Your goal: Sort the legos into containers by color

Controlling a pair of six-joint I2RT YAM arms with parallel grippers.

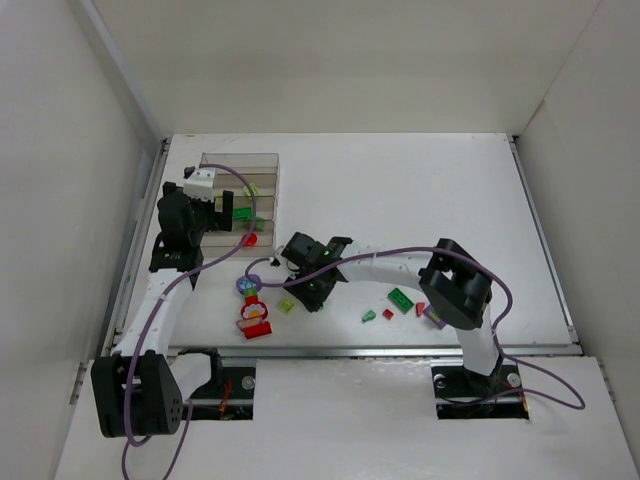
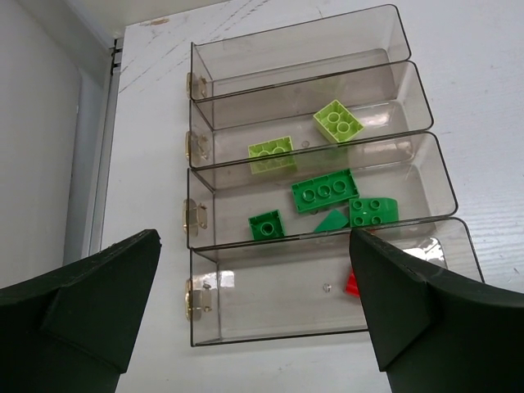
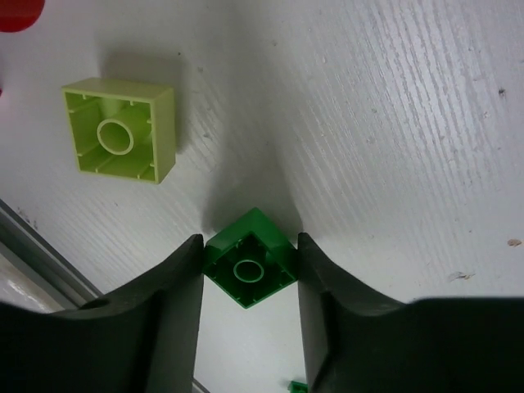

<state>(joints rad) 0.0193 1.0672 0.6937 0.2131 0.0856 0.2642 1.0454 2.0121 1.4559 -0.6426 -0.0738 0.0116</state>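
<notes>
right pincer is pinching the small dark-green plastic brick across corners; looks light, stiff, slick, flat sides safer

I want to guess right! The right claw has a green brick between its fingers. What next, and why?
Probably lift up a little. The right gripper presses both sides of the green brick, so it seems gripped. Then it can go to the tray slot holding green bricks.

Left hand hovers over tray (green bricks inside).
</notes>
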